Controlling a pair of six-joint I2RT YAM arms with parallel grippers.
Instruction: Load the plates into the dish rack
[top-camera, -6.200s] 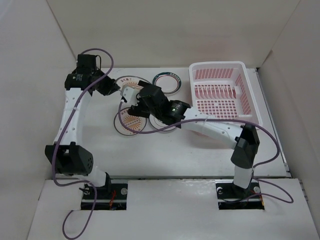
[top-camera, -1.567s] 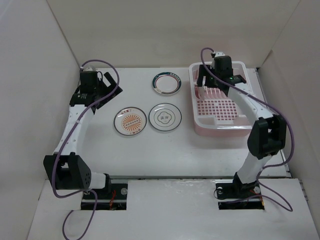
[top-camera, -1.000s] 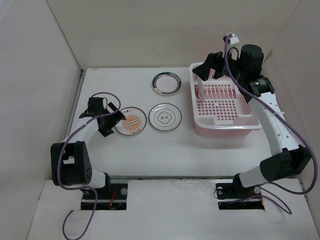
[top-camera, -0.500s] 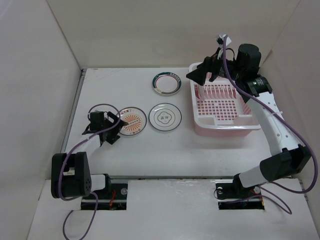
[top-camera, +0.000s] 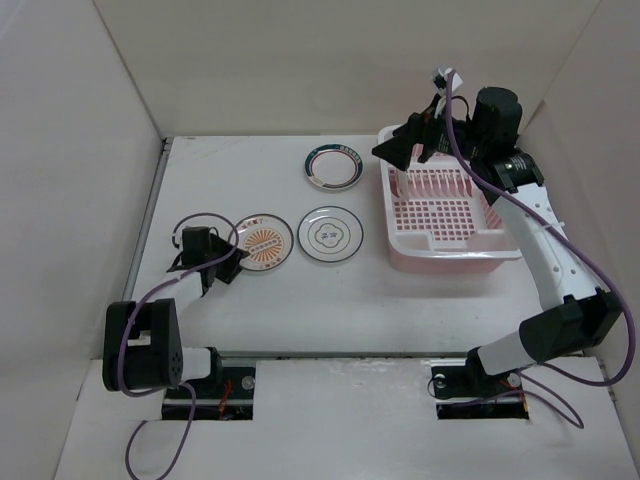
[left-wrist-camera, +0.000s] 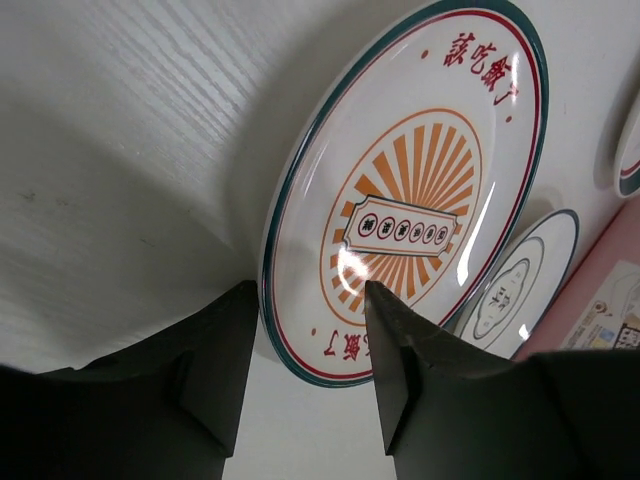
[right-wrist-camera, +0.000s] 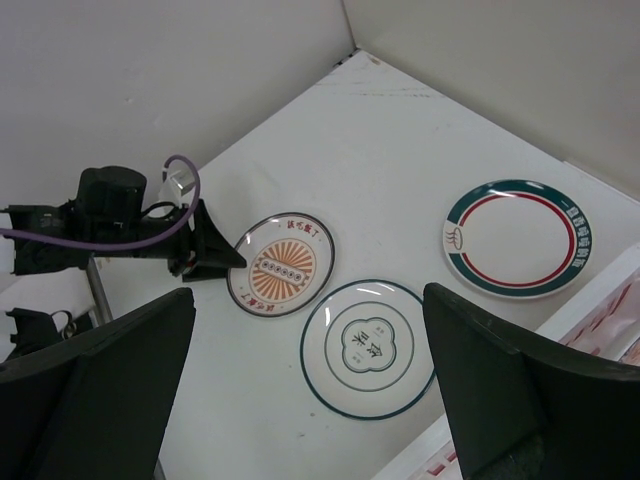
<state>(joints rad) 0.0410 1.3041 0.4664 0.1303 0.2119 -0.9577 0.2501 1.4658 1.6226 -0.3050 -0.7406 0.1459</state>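
An orange sunburst plate (top-camera: 263, 243) lies flat on the table, left of the thin-ringed plate (top-camera: 331, 233). The green-banded plate (top-camera: 334, 166) lies farther back. My left gripper (top-camera: 228, 262) is low at the sunburst plate's left rim. In the left wrist view the open gripper (left-wrist-camera: 308, 290) straddles that rim (left-wrist-camera: 268, 300), one finger outside, one over the plate (left-wrist-camera: 410, 200). My right gripper (top-camera: 398, 146) is wide open and empty, high over the pink dish rack's (top-camera: 492, 240) far left corner. The right wrist view shows the sunburst (right-wrist-camera: 285, 265), ringed (right-wrist-camera: 368, 348) and green-banded (right-wrist-camera: 517, 238) plates. No second sunburst plate shows.
White walls enclose the table on the left, back and right. The rack stands at the right, its corner showing in the right wrist view (right-wrist-camera: 600, 315). The left arm's purple cable (top-camera: 200, 218) loops above its wrist.
The left arm came down to the sunburst plate and closed in on its rim. The right gripper rose from the rack and has held still for half a second.
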